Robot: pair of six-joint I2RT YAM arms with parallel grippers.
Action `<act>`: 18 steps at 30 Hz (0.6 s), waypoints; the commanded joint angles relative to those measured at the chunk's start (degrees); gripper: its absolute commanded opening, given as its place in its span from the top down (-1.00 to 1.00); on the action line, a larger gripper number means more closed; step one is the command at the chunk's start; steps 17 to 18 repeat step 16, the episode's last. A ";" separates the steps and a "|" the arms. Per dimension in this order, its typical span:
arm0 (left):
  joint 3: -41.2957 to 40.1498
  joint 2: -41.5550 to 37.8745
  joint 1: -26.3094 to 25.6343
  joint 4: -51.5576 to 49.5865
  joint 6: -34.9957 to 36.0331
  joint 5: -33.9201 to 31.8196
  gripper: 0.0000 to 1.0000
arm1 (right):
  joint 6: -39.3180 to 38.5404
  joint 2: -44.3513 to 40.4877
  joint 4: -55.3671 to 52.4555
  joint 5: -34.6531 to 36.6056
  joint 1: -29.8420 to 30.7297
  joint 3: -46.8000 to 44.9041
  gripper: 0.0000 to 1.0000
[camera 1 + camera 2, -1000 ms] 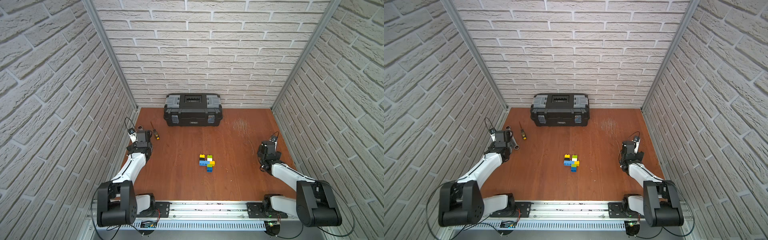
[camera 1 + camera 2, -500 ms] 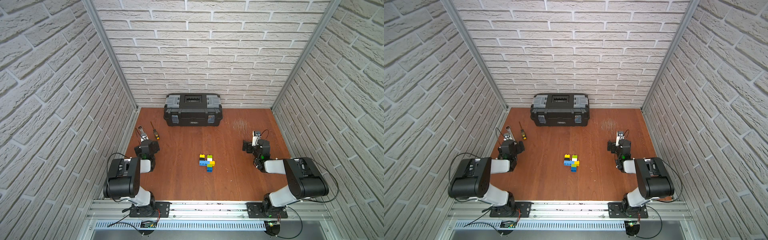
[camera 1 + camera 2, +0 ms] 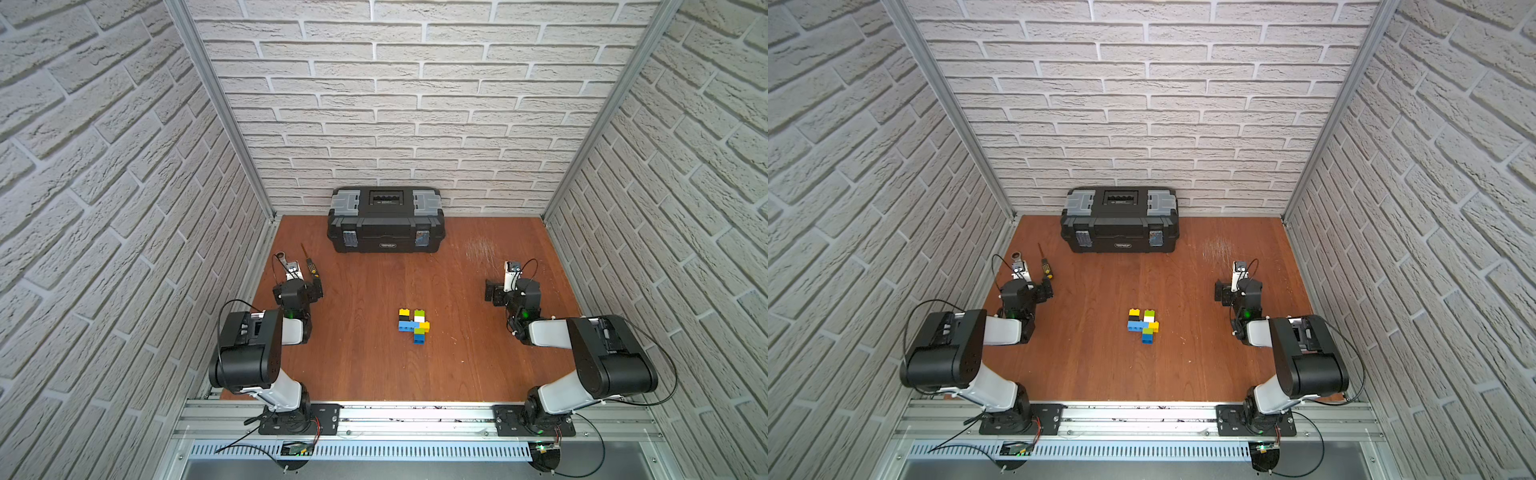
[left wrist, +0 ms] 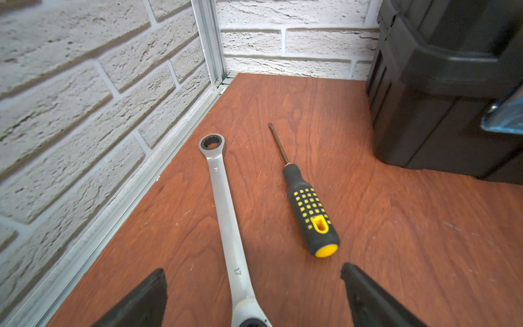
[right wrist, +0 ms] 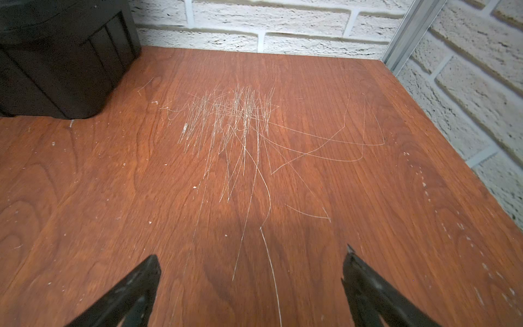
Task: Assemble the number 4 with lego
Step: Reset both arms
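The lego [image 3: 413,325] lies near the middle of the tabletop [image 3: 365,374], its bricks joined flat into one multicoloured figure. In both top views the outline reads as the number 4 [image 3: 1143,325]. A yellow-and-black brick sits at the far left, a long blue brick forms the crossbar, and a column of green, white, yellow, green and blue forms the stem. The stem is the figure's long axis and runs from the far wall toward the base rail. The crossbar runs left to right.

The left pincer [image 4: 252,277] is spread wide and empty. It hangs low over a wrench [image 4: 226,203], with a screwdriver [image 4: 308,209] just beside it and the toolbox [image 4: 441,99] ahead to one side. The right pincer [image 5: 252,256] is likewise spread wide and empty, above a scratched patch of tabletop.

Both pincers point toward the far wall. The figure therefore lies behind and inboard of each, well apart from both, and appears in neither wrist view. The right pincer appears slightly nearer to it than the left.

Judgement: the figure looks complete and both arms sit folded at the sides, so the task is probably at its end. Should a brick need pressing, the chosen arm must first turn inward toward the centre.
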 commanded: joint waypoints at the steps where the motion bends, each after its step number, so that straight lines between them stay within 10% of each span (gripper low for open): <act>1: -0.49 -0.21 -0.34 3.00 0.98 -0.43 -0.96 | -0.45 -1.19 2.86 -0.38 0.03 0.83 -1.00; 18: -0.41 -0.20 -0.15 2.95 0.97 -0.35 -0.96 | -0.65 -1.04 3.60 -0.73 0.05 0.49 -1.00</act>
